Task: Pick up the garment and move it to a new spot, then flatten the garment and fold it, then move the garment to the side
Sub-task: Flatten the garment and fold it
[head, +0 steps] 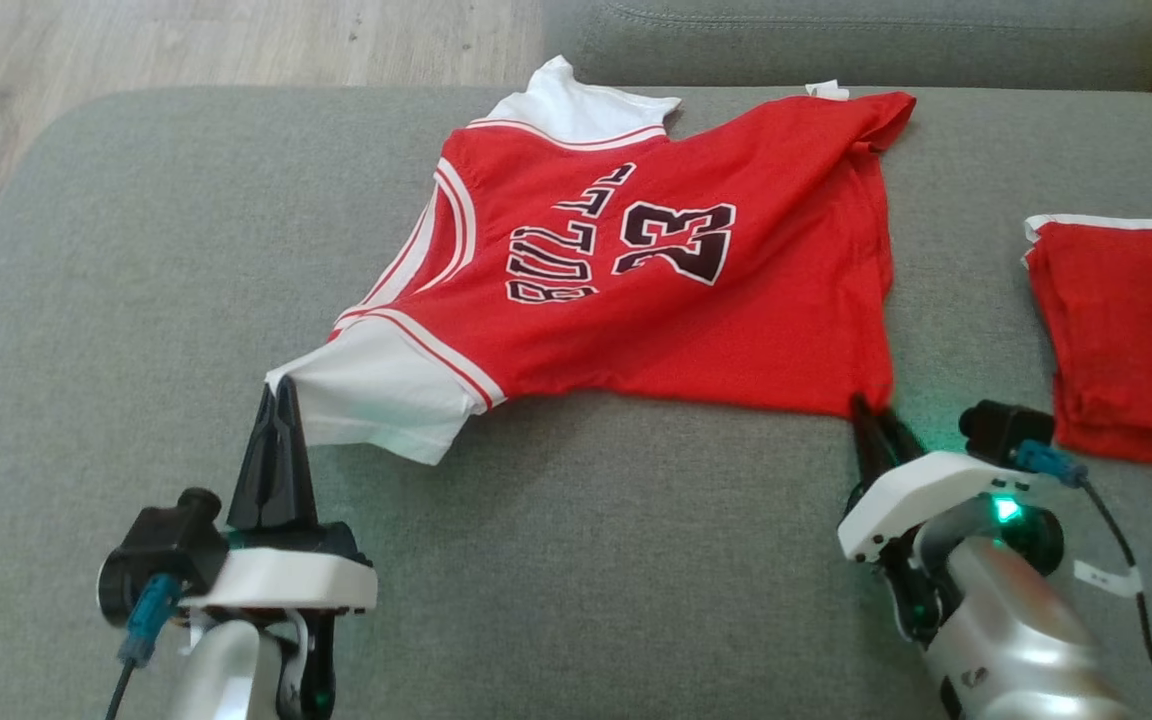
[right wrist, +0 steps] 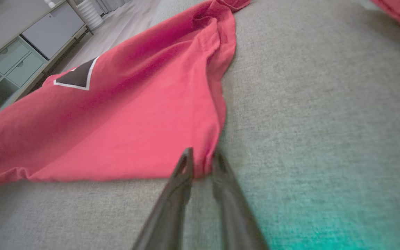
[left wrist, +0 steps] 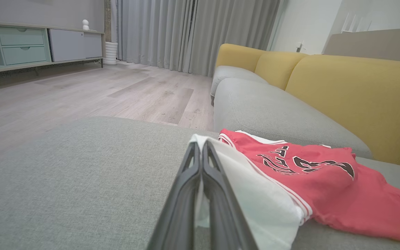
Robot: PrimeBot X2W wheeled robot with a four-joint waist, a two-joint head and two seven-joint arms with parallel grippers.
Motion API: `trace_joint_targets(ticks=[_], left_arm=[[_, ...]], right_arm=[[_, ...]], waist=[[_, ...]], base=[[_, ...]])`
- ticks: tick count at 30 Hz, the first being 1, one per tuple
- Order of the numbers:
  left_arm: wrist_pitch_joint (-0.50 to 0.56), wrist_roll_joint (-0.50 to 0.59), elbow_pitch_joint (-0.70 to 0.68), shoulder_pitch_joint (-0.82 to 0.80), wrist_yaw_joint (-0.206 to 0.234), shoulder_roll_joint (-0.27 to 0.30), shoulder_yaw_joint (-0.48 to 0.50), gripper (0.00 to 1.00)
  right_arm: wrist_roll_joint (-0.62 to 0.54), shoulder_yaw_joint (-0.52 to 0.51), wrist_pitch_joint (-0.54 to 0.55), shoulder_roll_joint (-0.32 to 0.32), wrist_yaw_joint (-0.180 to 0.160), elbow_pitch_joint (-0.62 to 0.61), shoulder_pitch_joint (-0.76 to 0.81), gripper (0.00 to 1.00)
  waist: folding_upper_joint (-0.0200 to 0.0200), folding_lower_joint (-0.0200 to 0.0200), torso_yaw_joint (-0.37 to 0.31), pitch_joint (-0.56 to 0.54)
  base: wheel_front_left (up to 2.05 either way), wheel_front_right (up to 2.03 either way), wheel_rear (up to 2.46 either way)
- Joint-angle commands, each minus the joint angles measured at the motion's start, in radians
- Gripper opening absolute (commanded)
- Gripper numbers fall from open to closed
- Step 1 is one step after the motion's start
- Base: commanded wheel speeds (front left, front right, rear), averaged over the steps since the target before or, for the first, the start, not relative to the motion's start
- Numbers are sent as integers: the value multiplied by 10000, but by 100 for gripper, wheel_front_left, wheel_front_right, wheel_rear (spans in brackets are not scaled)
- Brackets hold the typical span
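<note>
— Nearest the lens, what are the two grippers doing?

— Left gripper [head: 279, 392] is clenched on the tip of the near white sleeve [head: 376, 395] of the garment [head: 676, 310]. Its wrist view shows white cloth pinched between the dark fingers [left wrist: 182, 194]. Right gripper [head: 874, 412] sits at the near red hem corner, a finger on either side and a narrow gap between them. That view is blurred, so I cannot tell whether it has bitten.

— Where does the garment lie?

— Spread print-up on the grey sofa cushion [head: 576, 580], collar towards the left gripper's side.

— Anything hidden or cut off?

— Its far hem corner [head: 886, 115] is curled on itself. A red cloth pile [head: 1126, 340] on the right, well apart from the garment, runs off the picture's edge, so what it is I cannot tell. Both forearms are cropped at the bottom.

— Count?

— Two grippers, one garment with two white sleeves, one red pile.
</note>
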Motion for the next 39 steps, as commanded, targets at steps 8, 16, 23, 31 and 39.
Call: trace_joint_targets(ticks=[8,16,23,31,39], left_arm=[[-124,5,-486,-230,42,46,632,0],[-124,112,-1140,-69,139,46,1093,0],[-124,-54,-1669,372,-36,46,1129,0],[-124,-1239,-3452,1062,37,45,936,0],[501,-2030,-5740,-871,122,101,784,0]], right_arm=[[-271,320,-662,110,67,-82,-543,0],[-1858,-1075,-709,110,67,-2791,296,0],[-2893,-1584,-667,110,67,-5151,1926,0],[-3275,-1927,307,110,67,-8226,3279,0],[-3684,-2210,1872,-35,67,-10798,2500,0]], waist=[[0,0,-307,-141],[0,0,-609,-523],[0,0,-731,-927],[0,0,-747,-1017],[0,0,-780,-775]], base=[[0,0,0],[0,0,0],[0,0,0],[0,0,0],[0,0,0]])
